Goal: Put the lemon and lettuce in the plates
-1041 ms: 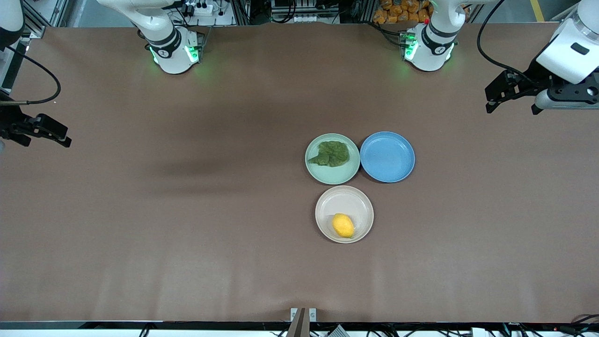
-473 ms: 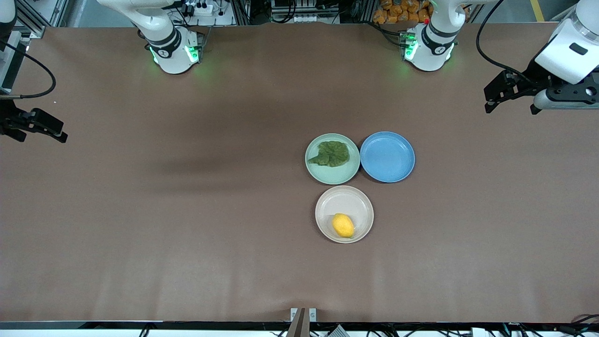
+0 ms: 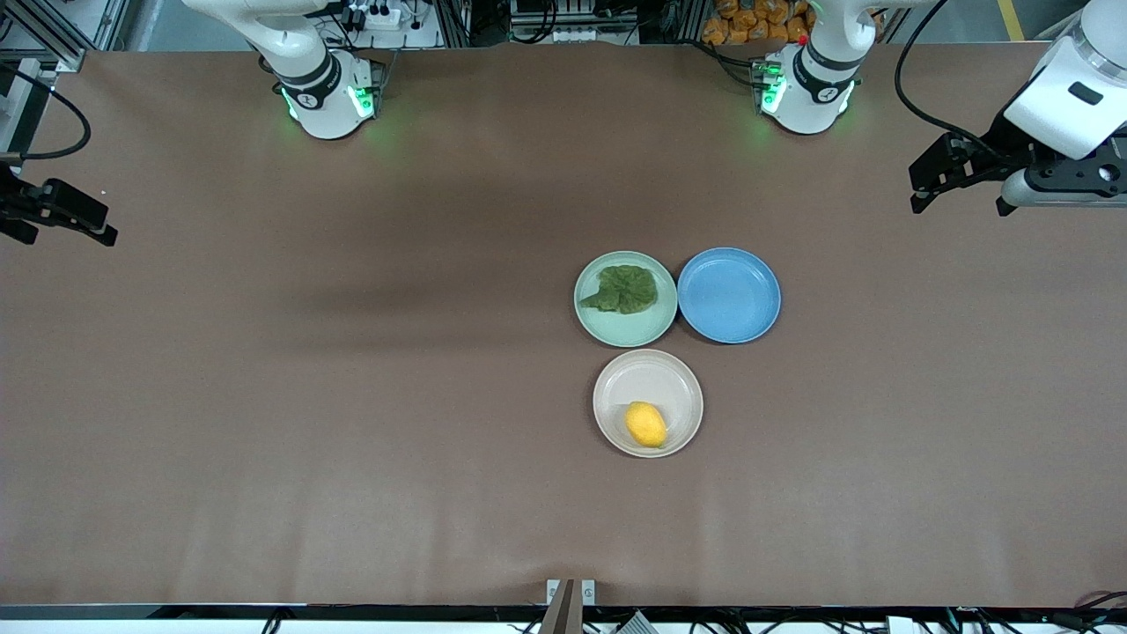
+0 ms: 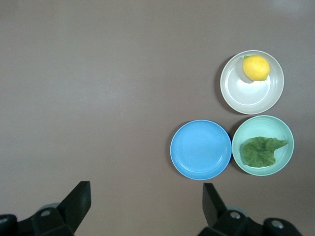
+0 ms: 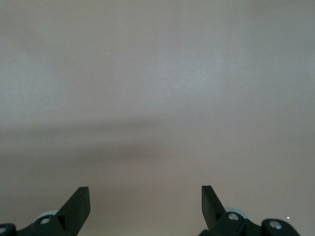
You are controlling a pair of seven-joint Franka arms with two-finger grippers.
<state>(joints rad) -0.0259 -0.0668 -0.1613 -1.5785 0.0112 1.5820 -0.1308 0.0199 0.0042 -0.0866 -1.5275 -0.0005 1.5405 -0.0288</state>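
The lemon (image 3: 646, 424) lies in the beige plate (image 3: 616, 387), on the part of it nearest the front camera, and the lettuce (image 3: 623, 289) lies flat in the mint plate (image 3: 636, 329), which sits farther from that camera and just beside a bare blue plate (image 3: 729, 295) on the side toward the left arm's end of the table. The left gripper (image 3: 958, 174) hangs in the air over bare tabletop at the left arm's end, well apart from all three plates, and its fingers stand wide apart with nothing between them. The left wrist view makes that spread plain, with two dark fingertips (image 4: 78, 200) set far apart and only table between; past the left gripper (image 4: 145, 202) it takes in the lemon (image 4: 256, 67) in the beige plate (image 4: 248, 96), the lettuce (image 4: 261, 151) in the mint plate (image 4: 287, 142) and the blue plate (image 4: 201, 149). The right gripper (image 3: 60, 211) hangs over the table's edge at the right arm's end, well apart from the plates. The front view shows only its dark body, while the right wrist view shows the right gripper (image 5: 145, 202) with fingertips (image 5: 78, 201) spread wide over bare brown table (image 5: 157, 88) crossed by a faint shadow, and none of the plates.
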